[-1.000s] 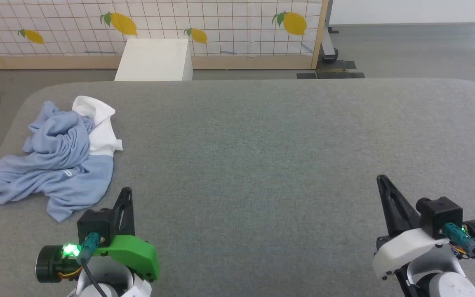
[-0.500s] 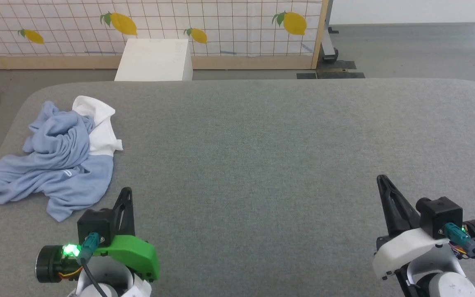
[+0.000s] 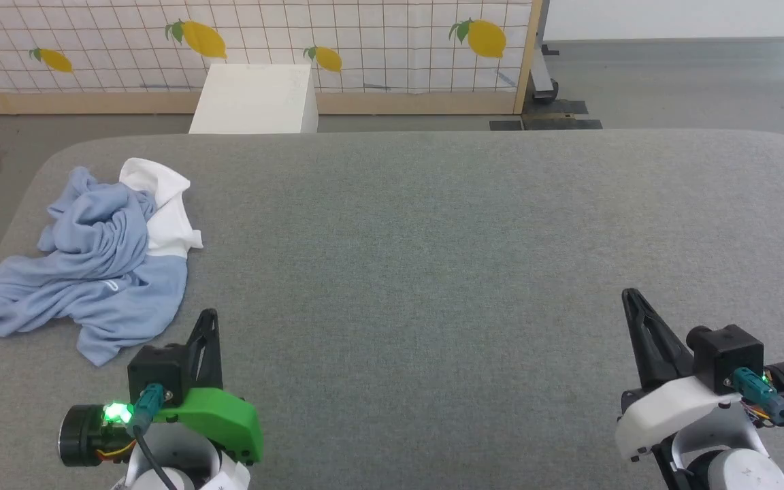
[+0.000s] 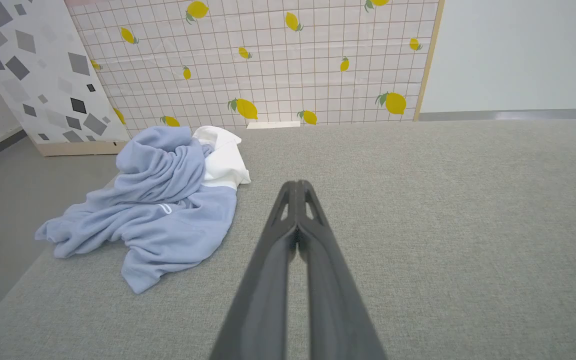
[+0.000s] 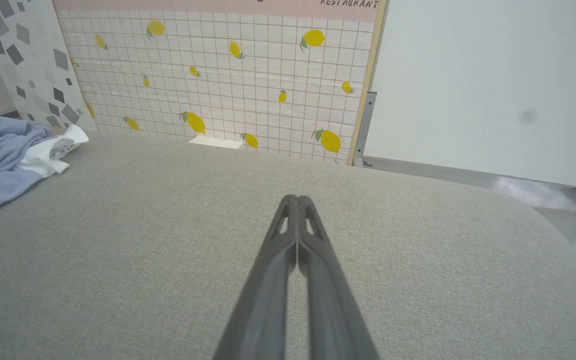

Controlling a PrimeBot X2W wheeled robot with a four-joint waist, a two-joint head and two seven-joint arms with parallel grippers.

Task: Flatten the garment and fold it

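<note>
The garment (image 3: 89, 265) lies crumpled in a heap at the left end of the grey padded table (image 3: 433, 238), light blue with a white part bunched at its far side. In the left wrist view the garment (image 4: 158, 200) sits ahead and to the left of my fingers. It shows at the left edge of the right wrist view (image 5: 3, 160). My left gripper (image 3: 209, 316) is shut and empty, just right of the heap's near corner. My right gripper (image 3: 630, 294) is shut and empty, far across the table at the lower right.
A white box (image 3: 256, 99) stands on the floor behind the table's far edge. A lemon-patterned tiled panel (image 3: 365, 41) with a wooden frame backs it. Grey floor runs along the table's left edge and far right.
</note>
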